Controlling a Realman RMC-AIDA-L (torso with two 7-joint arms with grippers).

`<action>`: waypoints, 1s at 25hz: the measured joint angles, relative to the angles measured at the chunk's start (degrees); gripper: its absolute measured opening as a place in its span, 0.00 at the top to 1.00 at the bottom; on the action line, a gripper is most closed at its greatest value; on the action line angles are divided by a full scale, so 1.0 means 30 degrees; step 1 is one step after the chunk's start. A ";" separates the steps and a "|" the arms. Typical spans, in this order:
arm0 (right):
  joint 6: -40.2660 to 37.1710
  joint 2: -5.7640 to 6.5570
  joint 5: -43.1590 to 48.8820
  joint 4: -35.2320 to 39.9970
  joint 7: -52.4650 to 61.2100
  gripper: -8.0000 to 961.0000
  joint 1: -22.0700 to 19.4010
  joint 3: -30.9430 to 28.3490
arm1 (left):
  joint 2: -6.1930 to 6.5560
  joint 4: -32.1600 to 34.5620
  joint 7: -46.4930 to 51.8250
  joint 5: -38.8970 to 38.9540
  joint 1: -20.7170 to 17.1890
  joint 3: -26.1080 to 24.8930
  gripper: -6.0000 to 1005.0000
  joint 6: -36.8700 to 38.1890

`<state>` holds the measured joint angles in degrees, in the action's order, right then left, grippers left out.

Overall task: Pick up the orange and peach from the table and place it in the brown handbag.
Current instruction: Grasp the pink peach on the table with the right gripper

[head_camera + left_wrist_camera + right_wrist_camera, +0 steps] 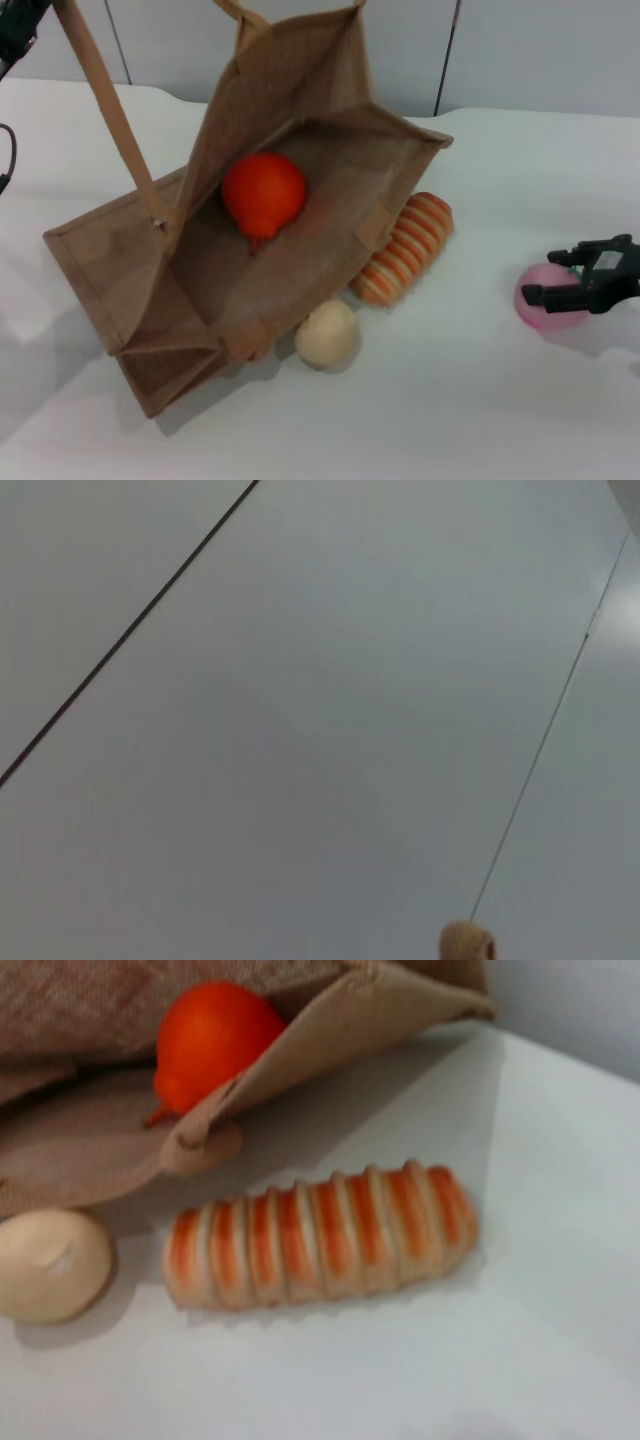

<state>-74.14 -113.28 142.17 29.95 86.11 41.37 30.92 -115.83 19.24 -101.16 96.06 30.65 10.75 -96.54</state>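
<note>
orange already in brown handbag. Right gripper at peach, fingers spread, apparently not clamped yet. Next: close, lift, carry to bag.

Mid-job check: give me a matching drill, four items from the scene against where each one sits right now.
Items:
1. orange
2. peach
3. beige ball
4. striped piece

Places:
A. on the table against the brown handbag's near corner
B. inside the handbag
C. at the right tool, apart from the bag
D. alongside the bag's right wall

Pairs: 1-B, 2-C, 3-A, 4-D
</note>
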 joint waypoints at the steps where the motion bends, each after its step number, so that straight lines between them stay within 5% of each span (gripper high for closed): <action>1: -0.0081 0.0004 0.0168 0.0034 0.0122 0.23 0.0001 -0.0006 | 0.0010 0.0001 0.0000 0.0000 0.0000 0.0011 0.82 0.0042; 9: -0.1458 -0.0159 0.0355 0.1227 0.0346 0.24 -0.0312 -0.0105 | 0.0022 0.0001 -0.0002 -0.0140 0.0044 0.0027 0.82 0.0239; 14: -0.1967 -0.0338 0.0373 0.1875 0.0262 0.38 -0.0477 -0.0064 | 0.0017 0.0001 -0.0031 -0.0147 0.0071 0.0062 0.82 0.0246; 25: -0.2459 -0.0436 0.0045 0.2392 -0.0244 0.45 -0.0799 -0.0183 | -0.0018 0.0002 -0.0087 -0.0146 0.0069 0.0049 0.81 0.0277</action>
<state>-81.52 -114.59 142.30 37.13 85.38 38.97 30.37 -115.89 19.25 -101.42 95.62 30.86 10.90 -95.71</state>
